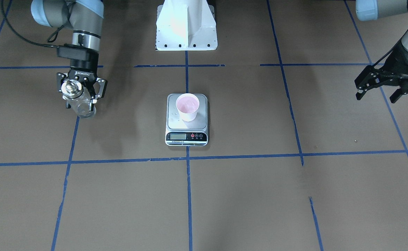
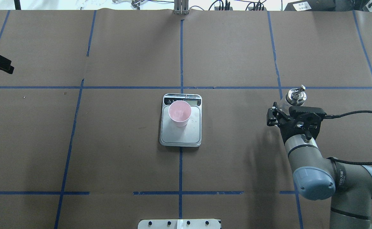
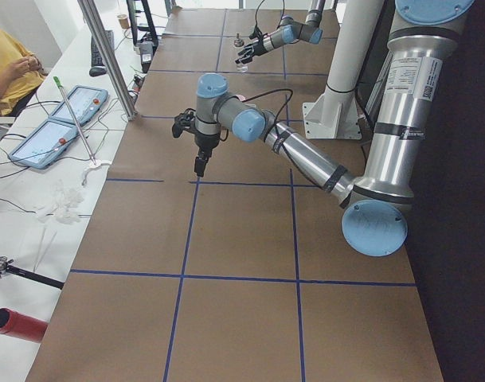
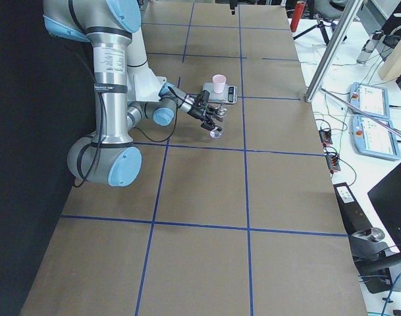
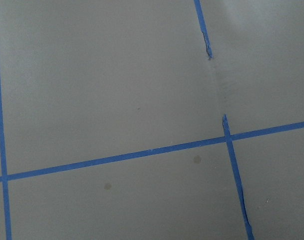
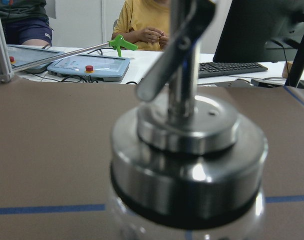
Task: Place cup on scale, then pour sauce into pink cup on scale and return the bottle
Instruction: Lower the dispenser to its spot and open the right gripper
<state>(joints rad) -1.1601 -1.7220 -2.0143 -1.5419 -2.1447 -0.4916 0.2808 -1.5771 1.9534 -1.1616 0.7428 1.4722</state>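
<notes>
The pink cup [image 1: 187, 107] stands upright on the silver platform of the scale [image 1: 176, 122], towards its back; both also show in the overhead view (cup [image 2: 179, 113], scale [image 2: 181, 136]). A few droplets lie on the platform. My right gripper [image 1: 81, 94] is shut on the clear glass bottle [image 1: 81, 104], held upright far to the robot's right of the scale, low over the table. Its silver cap [image 2: 296, 97] fills the right wrist view [image 6: 186, 150]. My left gripper [image 1: 378, 93] is open and empty, far to the robot's left. The sauce cannot be made out.
The white robot base [image 1: 186, 28] stands behind the scale. Blue tape lines [image 1: 189, 158] cross the brown table. Operators' desks with tablets [image 4: 368, 122] and a monitor line the far table edge. The left wrist view shows only bare table [image 5: 142, 100].
</notes>
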